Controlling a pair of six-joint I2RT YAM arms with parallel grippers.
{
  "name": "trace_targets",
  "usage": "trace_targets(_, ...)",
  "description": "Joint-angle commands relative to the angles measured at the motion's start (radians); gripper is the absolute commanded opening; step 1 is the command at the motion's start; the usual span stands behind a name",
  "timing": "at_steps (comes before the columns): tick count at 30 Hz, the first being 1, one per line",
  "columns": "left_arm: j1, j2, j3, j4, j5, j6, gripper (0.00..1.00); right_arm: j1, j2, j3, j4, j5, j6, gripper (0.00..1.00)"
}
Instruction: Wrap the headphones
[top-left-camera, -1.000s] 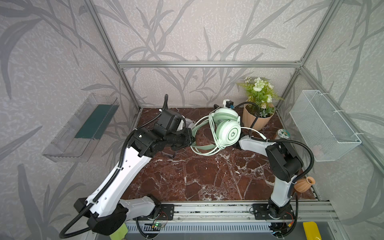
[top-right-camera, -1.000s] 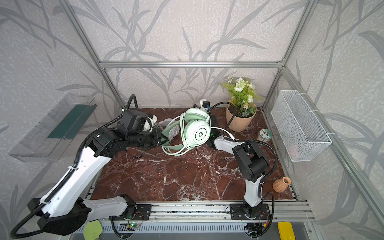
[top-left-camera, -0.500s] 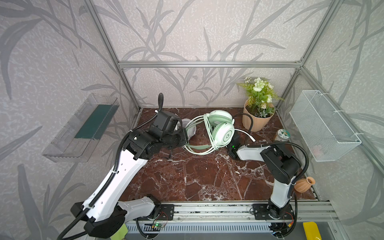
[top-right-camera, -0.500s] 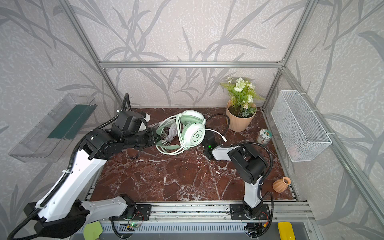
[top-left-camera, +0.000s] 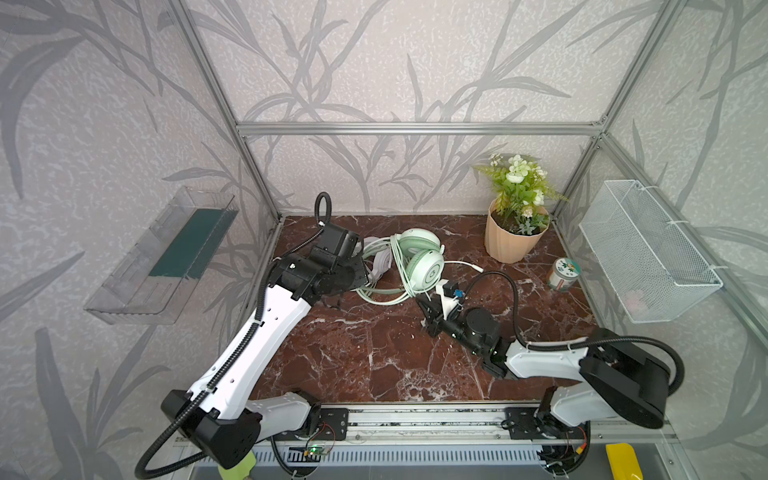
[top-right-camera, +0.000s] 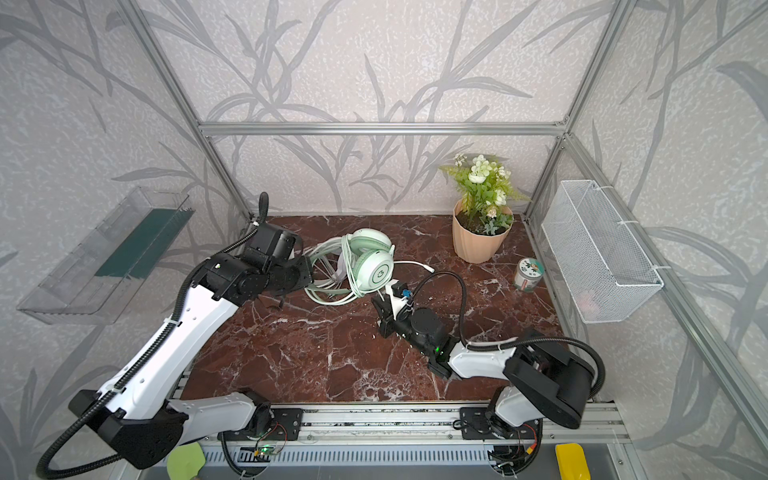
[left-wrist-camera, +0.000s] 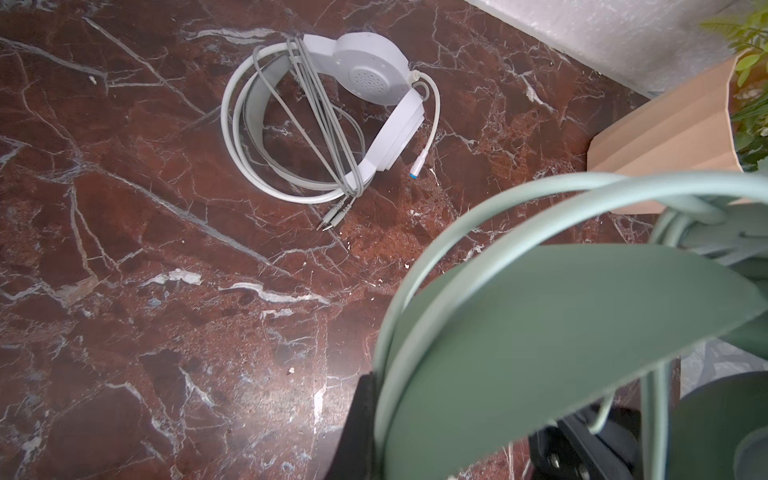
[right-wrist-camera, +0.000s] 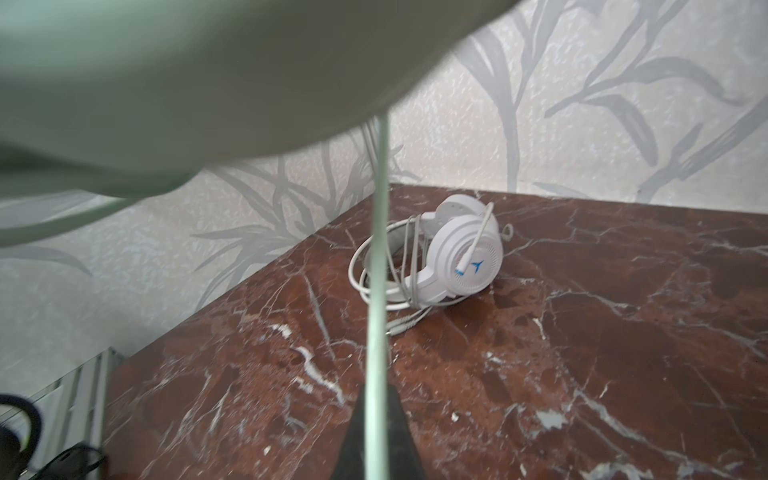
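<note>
Roughly half done: white headset (left-wrist-camera: 374, 79) is laid wrapped on the table (left-wrist-camera: 166, 332); mint headset (top-left-camera: 424, 262), partly looped, is clamped by the left gripper (top-left-camera: 360, 277) near the back, its cable (right-wrist-camera: 378, 249) pinched in the closed right gripper (right-wrist-camera: 376, 401), remainder judged outstanding.

No legible words, brand names or numbers anywhere. On the round outer cup of the mint headset (top-left-camera: 424, 266) (top-right-camera: 374, 270), just below centre in both top views: a small dark ringed emblem, too small to decipher. On the outer cup of the white headset (right-wrist-camera: 465, 253), right of centre in the right wrist view: a blue three-pointed, arrow-like mark, without lettering. On the lid of the jar (top-left-camera: 563, 270) (top-right-camera: 528, 270), at the right in both top views: a printed green-and-dark label, its lettering unreadable.
</note>
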Motion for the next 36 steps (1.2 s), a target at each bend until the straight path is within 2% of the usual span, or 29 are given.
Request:
trace_targets(1,0.046,0.012,-0.004,0.231,-0.153,-0.107,0.0,0.088,-0.079,0.077,-0.367,-0.065,-0.045,0.0)
trace_targets(4,0.051,0.037,-0.025,0.236,-0.169,-0.143,0.0,0.157,-0.113,0.117,-0.481,-0.067,-0.086,0.0)
trace_targets(9,0.056,0.029,-0.099,0.291,-0.192,-0.191,0.0,0.164,-0.154,0.156,-0.596,-0.095,-0.062,0.0)
trace_targets(14,0.054,0.026,-0.181,0.309,-0.224,-0.19,0.0,0.166,-0.164,0.329,-0.934,-0.109,-0.113,0.0)
trace_targets(17,0.052,0.018,-0.275,0.359,-0.171,-0.21,0.0,0.167,-0.135,0.413,-1.109,-0.099,-0.136,0.0)
trace_targets(20,0.052,0.014,-0.345,0.358,-0.142,-0.217,0.0,0.166,-0.107,0.419,-1.161,-0.133,-0.12,0.0)
trace_targets(26,0.043,-0.049,-0.512,0.402,-0.186,-0.211,0.0,0.166,-0.071,0.395,-1.19,-0.196,-0.021,0.0)
trace_targets(36,-0.003,-0.054,-0.656,0.453,-0.249,-0.188,0.0,0.168,0.07,0.379,-1.18,-0.28,0.045,0.02)
